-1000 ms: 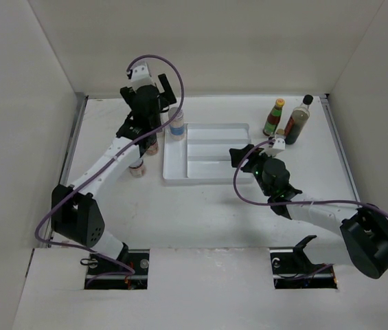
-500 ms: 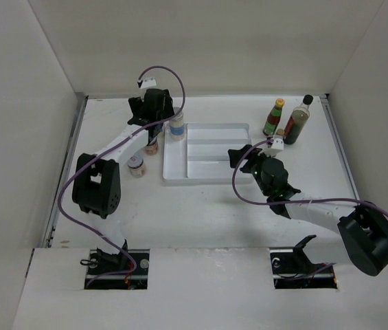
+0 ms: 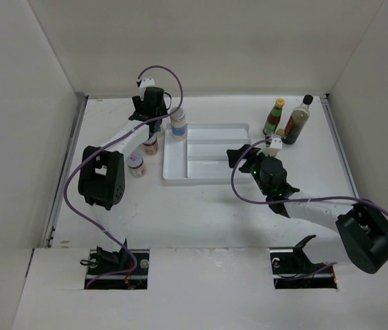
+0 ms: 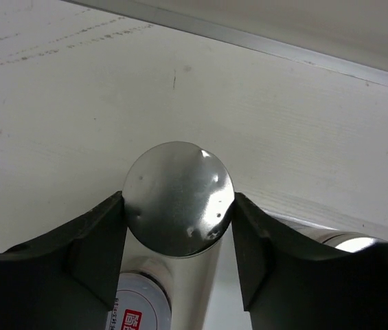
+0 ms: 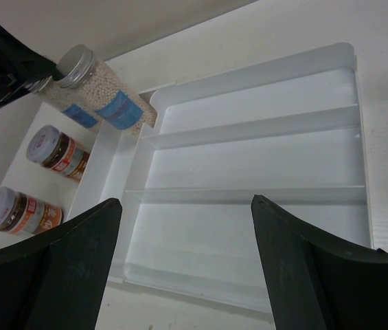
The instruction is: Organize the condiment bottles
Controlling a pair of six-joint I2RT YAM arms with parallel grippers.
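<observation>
My left gripper [image 3: 154, 113] stands at the back left of the table, shut on a silver-lidded jar [image 4: 178, 198] whose lid fills the gap between the fingers; the top view hides that jar under the gripper. Right beside it stands a blue-labelled jar [image 3: 178, 124] [image 5: 104, 96]. Two red-labelled jars [image 3: 151, 143] [image 3: 136, 165] stand nearer along the white tray's [image 3: 173, 172] left side. A red yellow-capped sauce bottle [image 3: 274, 117] and a tall dark bottle [image 3: 299, 118] stand at the back right. My right gripper [image 3: 238, 155] [image 5: 185, 201] is open above the tray's right part, holding nothing.
The tray [image 5: 358, 124] has three long compartments with nothing in them. White walls enclose the table at the left, back and right, with a metal strip [image 4: 262, 41] along the back edge close to the left gripper.
The left gripper has come down and shut on the silver-lidded jar, and the left arm's elbow has swung in towards the back. The right arm has hardly moved.
</observation>
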